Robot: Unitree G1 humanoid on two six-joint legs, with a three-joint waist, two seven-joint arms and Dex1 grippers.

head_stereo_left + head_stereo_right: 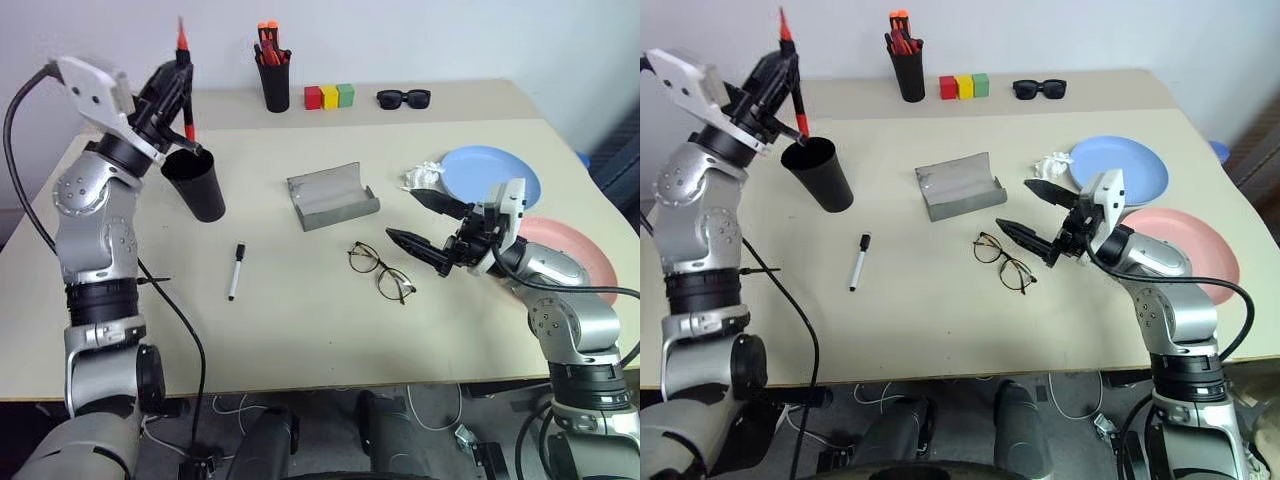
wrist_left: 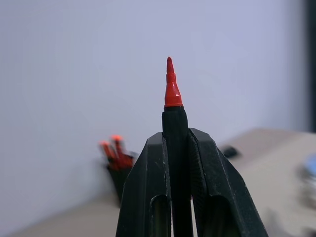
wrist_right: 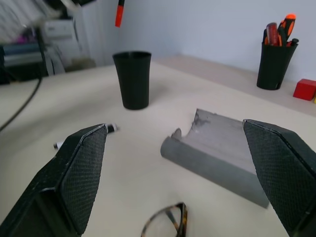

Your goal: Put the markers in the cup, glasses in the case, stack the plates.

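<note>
Open tabletop [image 1: 300,330] along the near edge, wide enough for a tool to sweep across. Between cup [image 1: 195,185] and case [image 1: 332,198], a bare lane, with only the white marker [image 1: 235,271] lying in it nearer the front. Glasses [image 1: 380,270] just beside the right tool [image 1: 425,225], blocking a low pass there. Blue plate [image 1: 495,172] and pink plate [image 1: 565,250] crowding the right side. Pen pot [image 1: 273,75], coloured blocks [image 1: 329,96] and sunglasses [image 1: 403,98] lining the far edge.

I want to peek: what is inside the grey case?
The case lies open, its visible lining bare. The glasses lie on the table beside it. The near wall hides the bottom strip.
</note>
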